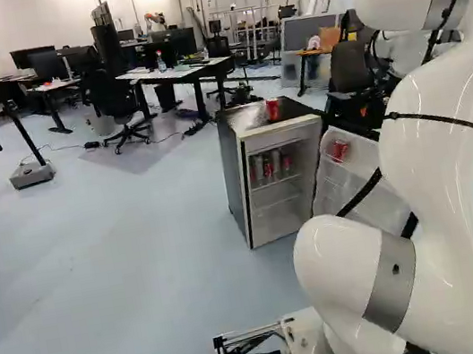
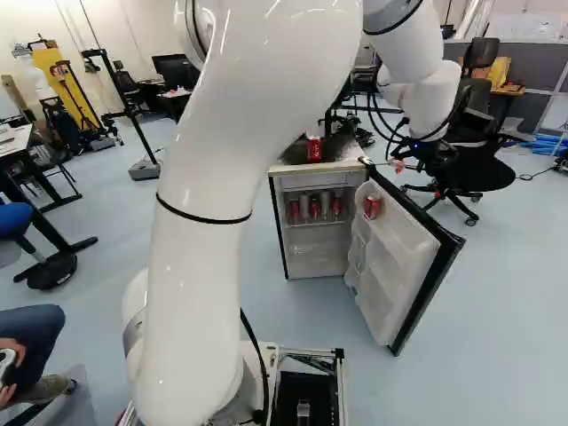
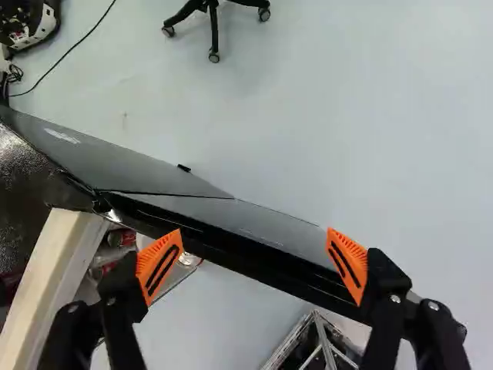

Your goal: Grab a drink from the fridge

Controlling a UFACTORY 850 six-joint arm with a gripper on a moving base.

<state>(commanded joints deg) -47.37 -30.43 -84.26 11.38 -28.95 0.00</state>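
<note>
a: what room are we in?

b: a workroom with a smooth, pale floor [image 1: 122, 251]; we see desks [image 1: 167, 75] and chairs [image 2: 454, 169] beyond.

a: and nearer?

b: our white arm [image 2: 200, 275] rises in front. ahead stands the small fridge [image 1: 233, 177], its top dark and shiny.

a: why is its door [image 2: 401, 244] open?

b: so we can reach inside, we judge; it is swung wide, clear of the shelf.

a: where is our gripper [image 3: 254, 235]?

b: over the door, whose black edge crosses under both fingers [image 3: 159, 266]. they are spread, pinching nothing; we cannot tell if they touch it. to reach the shelf, we would need to come round to the front.

a: and the drinks?

b: we see cans [image 2: 314, 208] upright in a row on the inner shelf, probably there to chill. one red can [image 2: 372, 207] sits in the door, another can [image 2: 314, 150] on top.
</note>
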